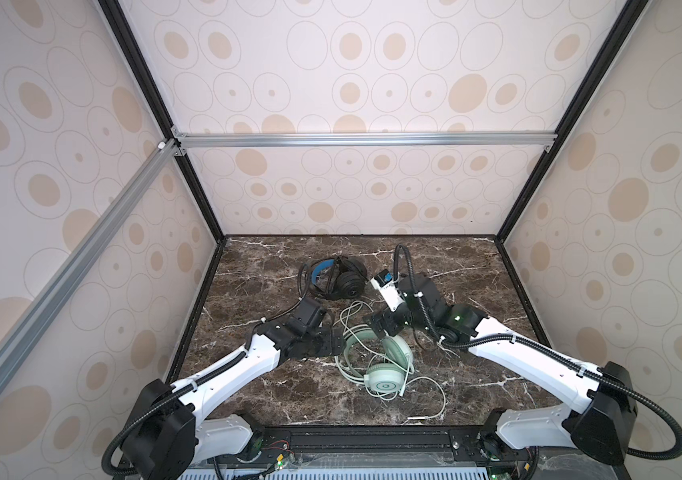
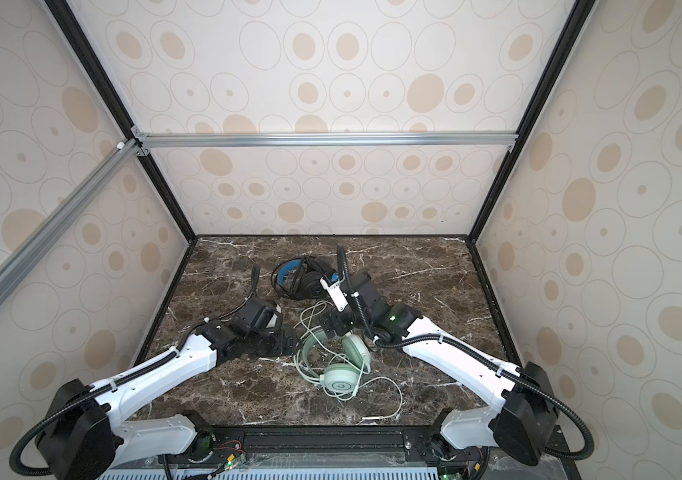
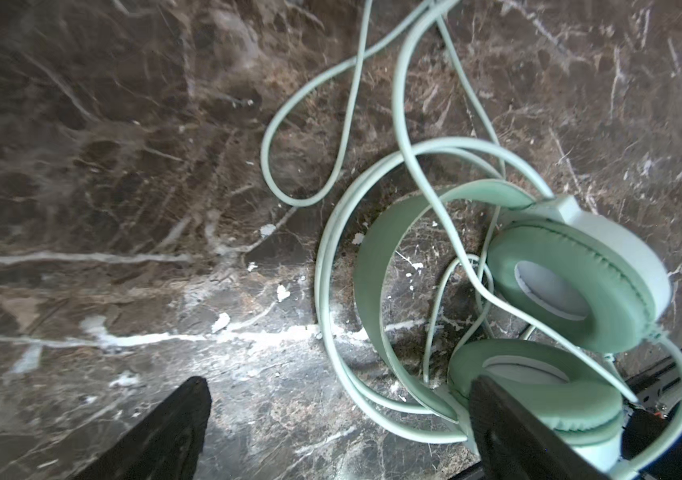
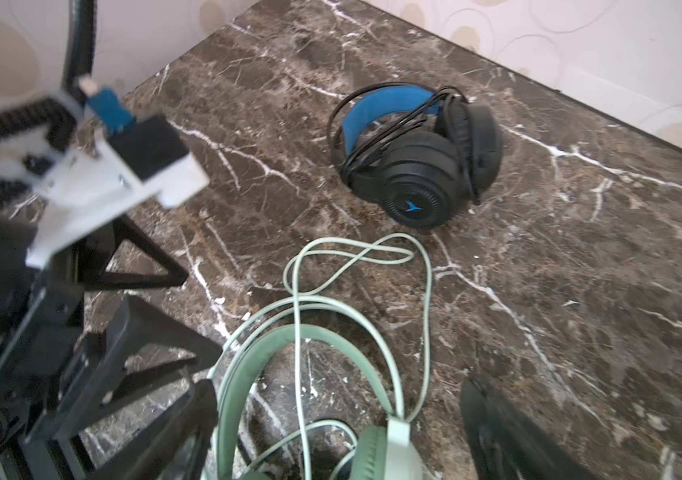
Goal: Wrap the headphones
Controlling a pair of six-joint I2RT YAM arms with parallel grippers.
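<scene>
Two headphones: mint-green wired pair [image 1: 387, 384] between wide-spread left claw [image 1: 337, 343] and right claw [image 1: 376, 326], black-and-blue cabled pair [image 1: 346, 283] beyond; brown marble desk [image 1: 480, 286], circle-patterned walls [image 1: 372, 83].

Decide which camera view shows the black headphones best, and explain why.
The right wrist view: the black headphones lie unobstructed, showing blue headband lining, logo and cable looped over them. Both top views show them small and distant; the left wrist view misses them.
</scene>
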